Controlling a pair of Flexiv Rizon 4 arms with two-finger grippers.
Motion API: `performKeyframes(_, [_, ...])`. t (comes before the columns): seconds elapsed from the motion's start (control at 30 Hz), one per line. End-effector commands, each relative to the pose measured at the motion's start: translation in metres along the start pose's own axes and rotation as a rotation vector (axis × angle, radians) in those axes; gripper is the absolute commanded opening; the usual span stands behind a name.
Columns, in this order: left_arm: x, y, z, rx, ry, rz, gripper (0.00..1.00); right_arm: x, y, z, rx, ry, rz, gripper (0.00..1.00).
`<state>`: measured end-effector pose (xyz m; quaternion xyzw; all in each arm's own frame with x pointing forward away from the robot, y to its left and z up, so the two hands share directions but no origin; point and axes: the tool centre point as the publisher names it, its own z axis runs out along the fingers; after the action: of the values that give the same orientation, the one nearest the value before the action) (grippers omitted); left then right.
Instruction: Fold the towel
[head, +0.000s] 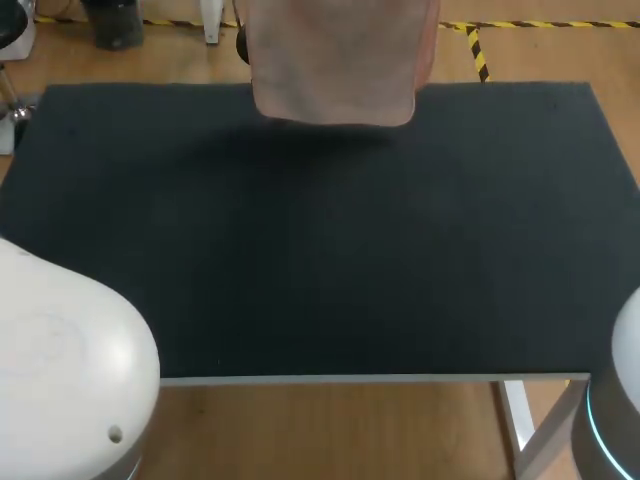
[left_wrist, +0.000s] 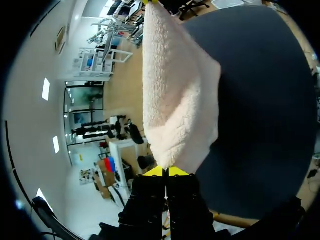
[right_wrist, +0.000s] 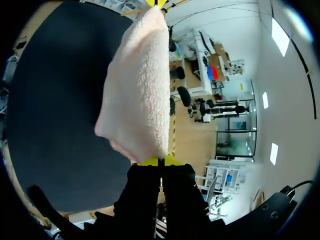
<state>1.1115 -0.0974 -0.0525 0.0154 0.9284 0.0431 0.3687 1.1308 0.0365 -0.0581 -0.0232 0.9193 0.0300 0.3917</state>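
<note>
The left hand (left_wrist: 165, 172) and right hand (right_wrist: 160, 161) each pinch a corner of the pink towel (head: 335, 60), stretched between them above the tabletop (head: 320, 250).

You have the dark table (head: 320, 260) open to pass over, left to right and near to far. Only the towel (head: 335, 60) stands in your way, hanging above the far edge near the middle, pinched by the left gripper (left_wrist: 165, 172) and the right gripper (right_wrist: 159, 161).
</note>
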Motion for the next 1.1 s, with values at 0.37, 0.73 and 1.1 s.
performKeyframes(0.37, [0.188,-0.016,-0.008,0.057,0.246,-0.038,0.0,0.145,0.007,0.006,-0.079,0.279,-0.059,0.0])
performKeyframes(0.73, [0.25,-0.011,-0.012,0.02,0.379,-0.078,0.0,0.218,0.01,0.019,-0.076,0.43,0.007,0.0])
performKeyframes(1.1, [0.258,-0.02,0.077,0.004,0.498,-0.017,0.0,0.241,0.0,0.086,-0.014,0.505,0.067,0.0])
